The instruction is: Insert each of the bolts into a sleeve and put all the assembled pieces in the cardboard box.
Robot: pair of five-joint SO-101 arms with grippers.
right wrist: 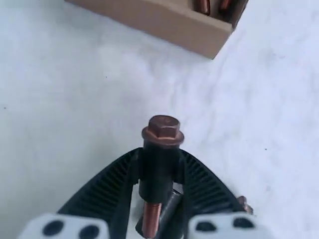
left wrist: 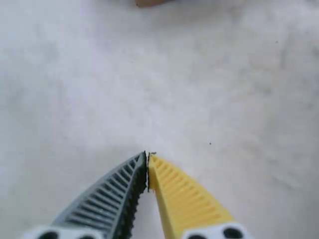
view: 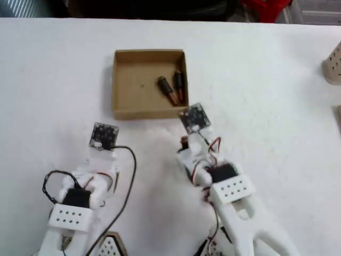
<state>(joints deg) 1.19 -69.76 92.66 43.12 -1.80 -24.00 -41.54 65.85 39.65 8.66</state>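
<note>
The cardboard box (view: 139,85) lies on the white table ahead of both arms, with two assembled bolt-and-sleeve pieces (view: 173,88) in its right part. My right gripper (right wrist: 159,158) is shut on a black sleeve (right wrist: 158,167) with a copper bolt (right wrist: 163,130) through it, head pointing away from the wrist. It hovers just short of the box's near right corner (right wrist: 214,37). In the high view this right gripper (view: 185,142) sits below its camera board. My left gripper (left wrist: 147,167) is shut with nothing in it, grey and yellow fingertips meeting over bare table, near the box's front left.
A black cable (view: 129,176) loops beside the left arm. A beige perforated object (view: 333,64) stands at the far right edge. Another perforated piece (view: 109,246) lies at the front edge between the arms.
</note>
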